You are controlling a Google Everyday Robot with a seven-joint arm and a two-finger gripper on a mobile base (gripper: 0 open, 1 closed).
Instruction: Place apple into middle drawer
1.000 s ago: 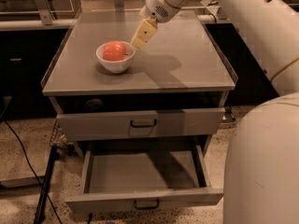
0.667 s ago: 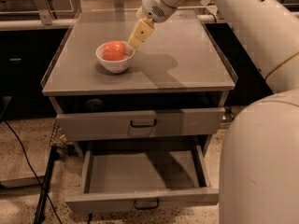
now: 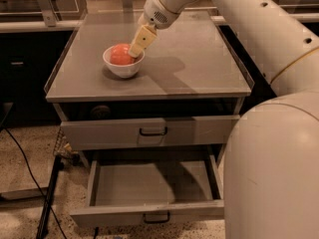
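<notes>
Just beside (round) apple (image 3: pixel 119 55) — jaws.

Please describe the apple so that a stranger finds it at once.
On the grey metal cabinet top stands a round white bowl. The round red-orange apple lies inside, the cream gripper at its edge; nothing else there is red.

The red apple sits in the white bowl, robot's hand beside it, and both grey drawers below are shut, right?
No: the camera view shows the lower shallow grey metal drawer pulled open; only the taller grey drawer above is shut. The round red-orange apple sits in the white round bowl, hand beside it.
</notes>
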